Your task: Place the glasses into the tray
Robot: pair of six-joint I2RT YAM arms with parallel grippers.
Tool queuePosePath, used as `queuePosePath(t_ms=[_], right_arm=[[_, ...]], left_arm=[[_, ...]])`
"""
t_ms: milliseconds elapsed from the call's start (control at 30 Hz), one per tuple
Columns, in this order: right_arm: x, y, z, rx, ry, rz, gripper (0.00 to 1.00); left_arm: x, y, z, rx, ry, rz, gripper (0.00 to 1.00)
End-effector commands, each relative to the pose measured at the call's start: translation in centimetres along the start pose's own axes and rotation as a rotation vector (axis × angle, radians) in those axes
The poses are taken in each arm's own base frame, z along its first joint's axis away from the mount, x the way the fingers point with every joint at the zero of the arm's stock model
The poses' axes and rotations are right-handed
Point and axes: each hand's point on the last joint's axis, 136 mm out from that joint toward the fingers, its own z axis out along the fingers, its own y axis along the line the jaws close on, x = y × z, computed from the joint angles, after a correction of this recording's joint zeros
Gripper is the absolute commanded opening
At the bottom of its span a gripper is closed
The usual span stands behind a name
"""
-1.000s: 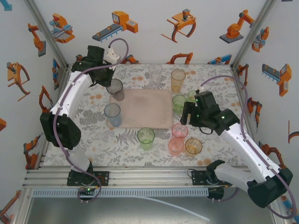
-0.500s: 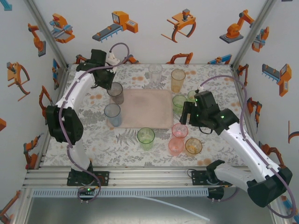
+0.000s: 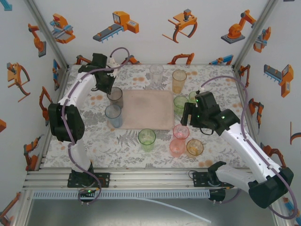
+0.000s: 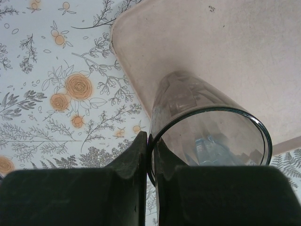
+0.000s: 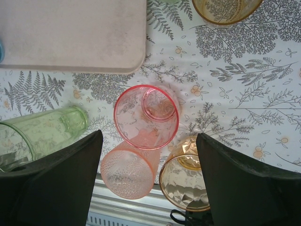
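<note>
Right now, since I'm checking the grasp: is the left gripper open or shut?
Shut: the left gripper pinches the rim of the grey glass, one finger inside, one outside.

I log tray (image 4: 225,42) matt, faintly speckled; grey glass (image 4: 188,94) at its 10 o'clock smooth, glossy; peach glass (image 5: 128,170) dimpled.

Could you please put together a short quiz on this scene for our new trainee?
1. Multiple choice: which glass does the left gripper pinch by the rim? A the grey glass; B a green one; C an orange one.
2. True or false: the right gripper has its fingers spread apart, with the pink glass between them in the wrist view.
3. Short answer: in the top view, what colour is the glass beside the left edge of the tray, nearer the arm bases than the grey glass?
Key: 1 A. 2 true. 3 blue, the blue glass.
</note>
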Motion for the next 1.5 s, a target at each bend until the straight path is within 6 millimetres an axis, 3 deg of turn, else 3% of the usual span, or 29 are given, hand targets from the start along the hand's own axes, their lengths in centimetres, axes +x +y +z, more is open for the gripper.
queuePosePath(t_ms=[0,267,733,933,1200,1467], right_arm=[[-0.2,0.5,0.0,-0.019,-0.007,0.005,0.73],[-0.1,0.5,0.0,-0.019,-0.007,0.007,0.73],[-0.3,0.6,-0.3,-0.018,-0.001,-0.005,0.73],[-0.4,0.5,-0.6,-0.001,0.015,-0.027,0.73],[-1.1,0.6,-1.6,0.000,-0.001,-0.043,0.73],[-2.2,1.1,-3.3,0.001,-0.008,-0.073,0.71]], left_arm=[[0.6,-0.3,1.1,0.030,0.022,-0.023,0.02],[1.2,-0.5,1.9,0.045,0.049,-0.025,0.05],[0.8,-0.5,1.1,0.050,0.041,-0.016,0.35],[0.5,-0.4,0.3,0.046,0.031,-0.011,0.37],[-1.1,0.3,-2.9,0.012,-0.025,0.002,0.56],[-2.7,0.5,-9.1,-0.026,-0.121,0.012,0.65]])
